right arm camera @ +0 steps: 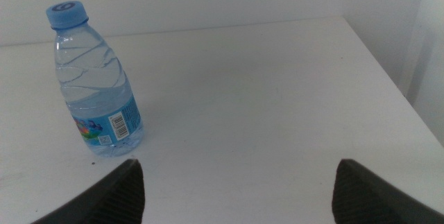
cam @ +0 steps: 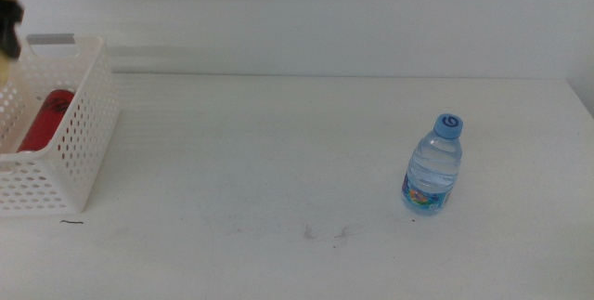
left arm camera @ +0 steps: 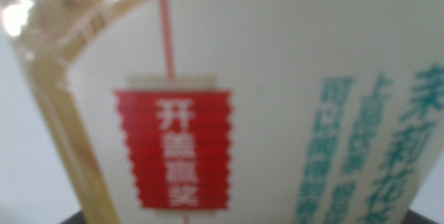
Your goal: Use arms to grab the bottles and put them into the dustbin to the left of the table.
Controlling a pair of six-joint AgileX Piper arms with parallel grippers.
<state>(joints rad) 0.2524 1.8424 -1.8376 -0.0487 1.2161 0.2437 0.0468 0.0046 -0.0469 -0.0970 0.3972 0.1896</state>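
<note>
Standing straight up on the table [cam: 278,170], the water bottle [cam: 433,166] points its blue cap [cam: 449,125] at the ceiling, so its long way runs up and down. It sits on the right part of the table, a good way in from the right edge and the near edge. Its label is low on its body, and in the right wrist view a small bar code on it faces the camera.

The tea bottle [left arm camera: 229,99] fills the whole left wrist view. It is very close and blurry. You can see yellow drink at one side, a pale label with a red patch of white letters, and green letters beside it. In the middle view only a bit of yellow and dark shows at the top left corner, above the dustbin [cam: 79,137]. The left gripper is closed on the tea bottle.

The red can [cam: 45,119] lies inside the dustbin, with its long way running from the near wall toward the far wall. The dustbin is white with little holes and sits at the left side of the table.

The right gripper [right arm camera: 239,186] is wide open, with nothing between its two dark jaws. It is low over the table, and the water bottle is near it, off to one side.

The table is white and flat with a few small dark marks near the front. A white wall is behind it. There is lots of bare table between the water bottle and the dustbin.
</note>
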